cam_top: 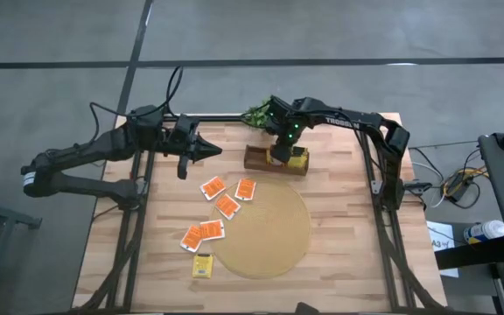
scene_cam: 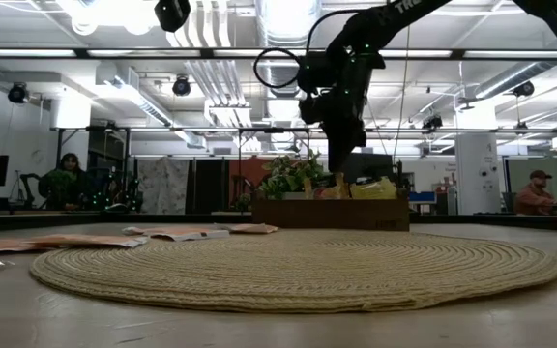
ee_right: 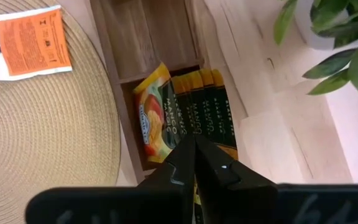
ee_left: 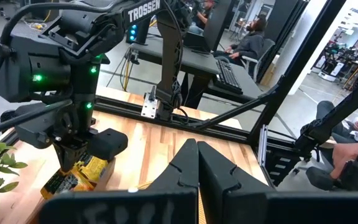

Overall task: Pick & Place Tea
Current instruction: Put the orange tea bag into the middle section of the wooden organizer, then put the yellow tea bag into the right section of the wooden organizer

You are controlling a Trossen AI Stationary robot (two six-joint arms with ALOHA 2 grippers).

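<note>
A wooden box (cam_top: pixel 259 159) stands at the table's far middle. Its right compartment holds upright yellow tea packets (ee_right: pixel 197 106), and one more packet (ee_right: pixel 153 115) leans against them. My right gripper (ee_right: pixel 195 142) is shut and points steeply down, its tips just over those packets (scene_cam: pixel 339 174). Orange tea packets (cam_top: pixel 227 206) lie flat on the table left of the round mat (cam_top: pixel 265 232), some of them (ee_right: pixel 28 42) on the mat's edge. A yellow packet (cam_top: pixel 202 265) lies near the front. My left gripper (cam_top: pixel 210 150) is shut and hovers level, left of the box. My right gripper comes at the yellow packets in the box from above, its shut tips right at their top edges (ee_right: pixel 194 127). The fingers themselves hide the spot, so I cannot tell whether they touch or pinch a packet.
A small green plant (cam_top: pixel 259 114) stands just behind the box. The box's left compartment (ee_right: pixel 151 34) holds nothing. People sit in the room beyond the table. Bare wood lies to the right of the mat.
</note>
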